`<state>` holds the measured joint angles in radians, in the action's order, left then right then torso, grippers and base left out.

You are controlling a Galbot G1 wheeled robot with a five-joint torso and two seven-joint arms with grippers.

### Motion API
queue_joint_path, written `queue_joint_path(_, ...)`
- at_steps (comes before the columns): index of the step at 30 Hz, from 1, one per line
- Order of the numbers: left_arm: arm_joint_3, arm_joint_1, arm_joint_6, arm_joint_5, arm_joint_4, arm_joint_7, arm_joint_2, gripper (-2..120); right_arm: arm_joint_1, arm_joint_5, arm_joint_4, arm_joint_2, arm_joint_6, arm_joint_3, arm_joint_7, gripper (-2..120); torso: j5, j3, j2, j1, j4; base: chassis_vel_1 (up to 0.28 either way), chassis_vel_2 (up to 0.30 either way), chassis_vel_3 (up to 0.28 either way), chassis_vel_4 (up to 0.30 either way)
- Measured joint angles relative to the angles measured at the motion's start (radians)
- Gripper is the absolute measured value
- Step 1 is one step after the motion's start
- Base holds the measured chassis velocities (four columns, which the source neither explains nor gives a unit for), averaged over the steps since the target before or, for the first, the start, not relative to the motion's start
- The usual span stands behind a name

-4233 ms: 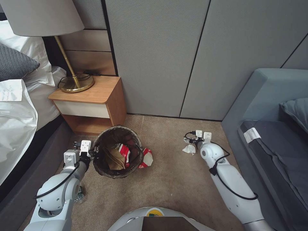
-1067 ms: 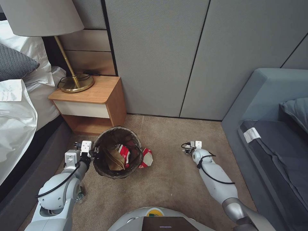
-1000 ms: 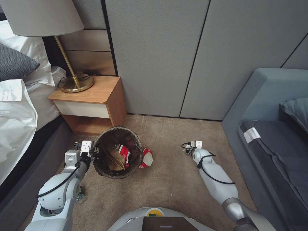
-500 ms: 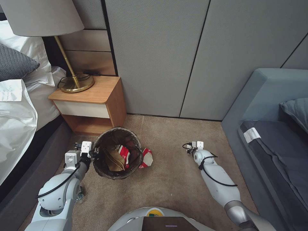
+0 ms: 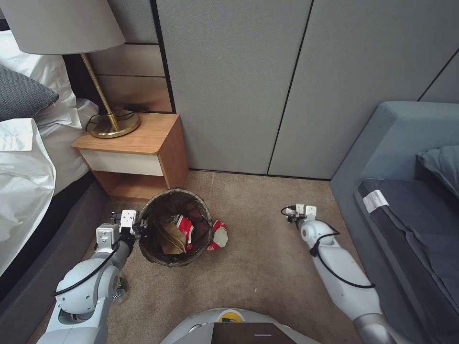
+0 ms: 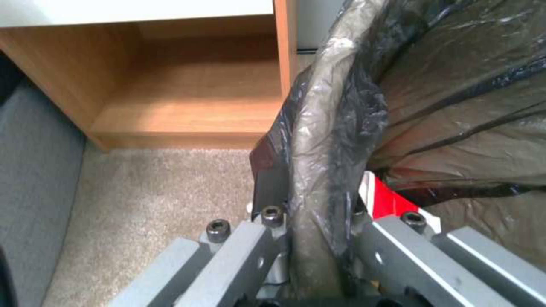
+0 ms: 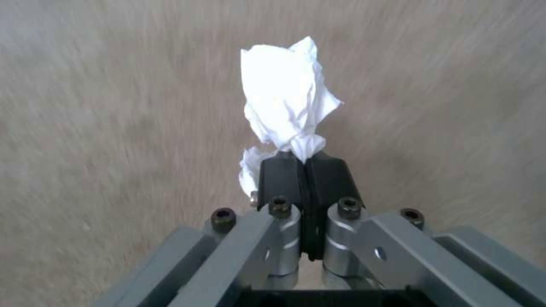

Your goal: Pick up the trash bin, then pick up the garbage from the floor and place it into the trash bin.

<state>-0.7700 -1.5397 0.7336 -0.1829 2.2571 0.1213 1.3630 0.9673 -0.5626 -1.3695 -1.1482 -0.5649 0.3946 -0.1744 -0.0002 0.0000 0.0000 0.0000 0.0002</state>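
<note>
The bin (image 5: 175, 227) is held up off the floor (image 5: 258, 267) in front of the nightstand (image 5: 136, 153). It has a dark bag (image 6: 352, 106) folded over its rim. Inside are a brown paper bag (image 5: 171, 237) and a red-and-white wrapper (image 5: 185, 225). Another red-and-white wrapper (image 5: 219, 235) lies on the floor, near the bin on its right side. The left claw (image 6: 318, 226) is clenched on the bin's rim at the left side, with one finger inside the bin and one outside, and the bag is squeezed between them. In the head view this claw (image 5: 138, 226) is right at the edge of the bin. Far off to the right, near the sofa (image 5: 406, 200), the right claw (image 7: 304, 170) is pinched tight on a white tissue (image 7: 290, 102). The tissue sticks out past the black fingertips (image 7: 327, 175), above the floor. In the head view the right claw (image 5: 299, 212) points down at the carpet, well apart from the bin. A lamp (image 5: 112, 122) stands on the nightstand, and a bed (image 5: 28, 157) is on the left.
</note>
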Motion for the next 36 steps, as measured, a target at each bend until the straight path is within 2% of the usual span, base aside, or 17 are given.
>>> queue_joint_path(2, -0.001, -0.001, 0.0, 0.0, 0.003, 0.0, -0.001, 0, 0.012, -0.017, -0.044, 0.023, -0.01, 0.005, -0.007, 0, 0.0, 0.0, 0.0, 0.0, -0.0003, 0.0, 0.0, 0.0, 0.0)
queue_joint_path(5, -0.001, -0.003, 0.0, -0.001, 0.018, -0.003, -0.003, 0, 0.043, -0.127, -0.227, 0.114, -0.071, 0.02, -0.06, 0, 0.0, 0.0, 0.0, 0.0, -0.0004, 0.0, 0.0, 0.0, 0.0)
queue_joint_path(6, -0.001, -0.003, 0.0, -0.001, 0.018, -0.003, -0.003, 0, 0.043, -0.127, -0.227, 0.114, -0.071, 0.02, -0.06, 0, 0.0, 0.0, 0.0, 0.0, -0.0004, 0.0, 0.0, 0.0, 0.0)
queue_joint_path(8, -0.001, -0.005, 0.001, 0.0, 0.027, -0.005, -0.004, 0, 0.048, -0.217, -0.353, 0.161, -0.117, 0.027, -0.102, 0, 0.0004, 0.0, 0.0, 0.0, 0.0, 0.0, 0.0, 0.0, 0.0)
queue_joint_path(9, -0.001, -0.005, 0.001, 0.0, 0.027, -0.005, -0.004, 0, 0.048, -0.217, -0.353, 0.161, -0.117, 0.027, -0.102, 0, 0.0004, 0.0, 0.0, 0.0, 0.0, 0.0, 0.0, 0.0, 0.0)
queue_joint_path(11, -0.001, -0.008, 0.001, 0.004, 0.031, -0.005, -0.004, 0, 0.047, -0.314, -0.474, 0.204, -0.165, 0.036, -0.151, 0, 0.0, 0.0, 0.0, 0.0, 0.0001, 0.0, 0.0, 0.0, 0.0)
queue_joint_path(15, 0.0, -0.01, 0.001, 0.011, 0.033, -0.004, -0.004, 0, 0.036, -0.422, -0.6, 0.252, -0.175, 0.039, -0.206, 0, 0.0, 0.0, 0.0, 0.0, -0.0003, 0.0, 0.0, 0.0, 0.0)
queue_joint_path(16, 0.0, -0.01, 0.001, 0.011, 0.033, -0.004, -0.004, 0, 0.036, -0.422, -0.6, 0.252, -0.175, 0.039, -0.206, 0, 0.0, 0.0, 0.0, 0.0, -0.0003, 0.0, 0.0, 0.0, 0.0)
queue_joint_path(19, 0.001, -0.012, 0.001, 0.015, 0.038, -0.002, -0.005, 0, 0.008, -0.544, -0.729, 0.304, -0.176, 0.024, -0.248, 0, 0.0001, 0.0, 0.0, 0.0, -0.0002, 0.0, 0.0, 0.0, 0.0)
queue_joint_path(23, 0.002, -0.013, 0.002, 0.017, 0.041, -0.002, -0.007, 0, -0.027, -0.651, -0.8, 0.347, -0.176, 0.001, -0.261, 0, 0.0004, 0.0, 0.0, 0.0, -0.0003, 0.0, 0.0, 0.0, 0.0)
queue_joint_path(26, 0.006, -0.014, 0.002, 0.025, 0.041, 0.0, -0.006, 0, -0.149, -0.78, -0.886, 0.429, -0.175, -0.078, -0.237, 0, 0.0002, 0.0, 0.0, 0.0, -0.0003, 0.0, 0.0, 0.0, 0.0)
queue_joint_path(27, 0.006, -0.014, 0.002, 0.025, 0.041, 0.0, -0.006, 0, -0.149, -0.78, -0.886, 0.429, -0.175, -0.078, -0.237, 0, 0.0002, 0.0, 0.0, 0.0, -0.0003, 0.0, 0.0, 0.0, 0.0)
queue_joint_path(30, 0.009, -0.012, 0.002, 0.03, 0.04, 0.0, -0.003, 0, -0.3, -0.861, -0.918, 0.462, -0.174, -0.188, -0.226, 0, 0.0, 0.0, 0.0, 0.0, 0.0, 0.0, 0.0, 0.0, 0.0)
queue_joint_path(31, 0.009, -0.012, 0.002, 0.03, 0.04, 0.0, -0.003, 0, -0.3, -0.861, -0.918, 0.462, -0.174, -0.188, -0.226, 0, 0.0, 0.0, 0.0, 0.0, 0.0, 0.0, 0.0, 0.0, 0.0)
queue_joint_path(33, 0.01, -0.01, 0.002, 0.032, 0.038, 0.001, -0.002, 0, -0.397, -0.914, -0.924, 0.464, -0.173, -0.277, -0.232, 0, -0.0001, 0.0, 0.0, 0.0, -0.0001, 0.0, 0.0, 0.0, 0.0)
queue_joint_path(34, 0.01, -0.01, 0.002, 0.032, 0.038, 0.001, -0.002, 0, -0.397, -0.914, -0.924, 0.464, -0.173, -0.277, -0.232, 0, -0.0001, 0.0, 0.0, 0.0, -0.0001, 0.0, 0.0, 0.0, 0.0)
queue_joint_path(36, 0.01, -0.008, 0.002, 0.034, 0.036, 0.0, -0.003, 0, -0.562, -0.974, -0.913, 0.446, -0.172, -0.443, -0.249, 0, -0.0001, 0.0, 0.0, 0.0, -0.0004, 0.0, 0.0, 0.0, 0.0)
